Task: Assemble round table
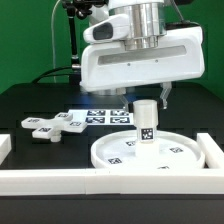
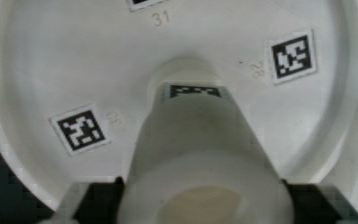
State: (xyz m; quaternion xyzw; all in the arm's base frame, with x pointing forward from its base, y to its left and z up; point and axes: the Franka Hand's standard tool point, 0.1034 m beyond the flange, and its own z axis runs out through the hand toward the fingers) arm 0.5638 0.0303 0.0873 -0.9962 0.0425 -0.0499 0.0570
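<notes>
The pincer (image 2: pixel 202 197) is closed on the top of the leg (image 1: pixel 145 122), which stands upright mid-disc (image 1: pixel 178 153). The foot (image 1: pixel 55 125) rests propped on its peg on the desk (image 1: pixel 40 100), at nine o'clock from the disc.

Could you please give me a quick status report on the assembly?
Gripper shut on leg. Leg upright on round disc. Cross-shaped foot lies apart, unattached. Nothing in the way.

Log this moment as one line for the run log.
gripper: straddling leg top, grip unclear | leg: upright on disc | foot: propped on its peg on table, exterior view's left
</notes>
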